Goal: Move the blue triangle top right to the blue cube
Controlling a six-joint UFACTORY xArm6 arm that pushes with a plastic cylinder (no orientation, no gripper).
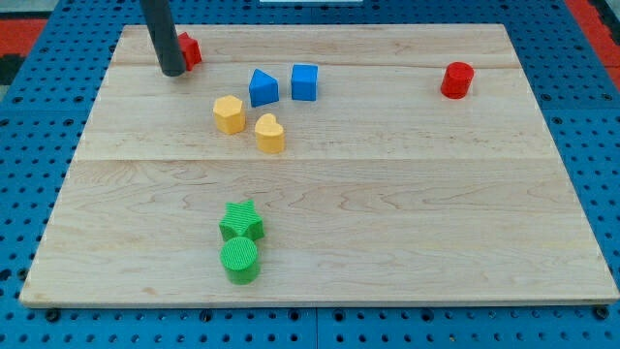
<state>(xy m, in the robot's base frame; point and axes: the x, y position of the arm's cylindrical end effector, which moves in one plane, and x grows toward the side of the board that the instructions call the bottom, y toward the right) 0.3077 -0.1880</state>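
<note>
The blue triangle (263,87) sits on the wooden board (387,194) near the view's top, left of centre. The blue cube (304,81) stands just to its right, a small gap between them. My tip (173,71) is at the view's top left, well to the left of the blue triangle. It stands right in front of a red star (191,50), and the rod hides part of it.
A yellow hexagon (229,113) and a yellow heart-like block (270,134) lie just below the blue triangle. A red cylinder (456,79) is at the top right. A green star (241,222) and green cylinder (239,260) touch near the bottom.
</note>
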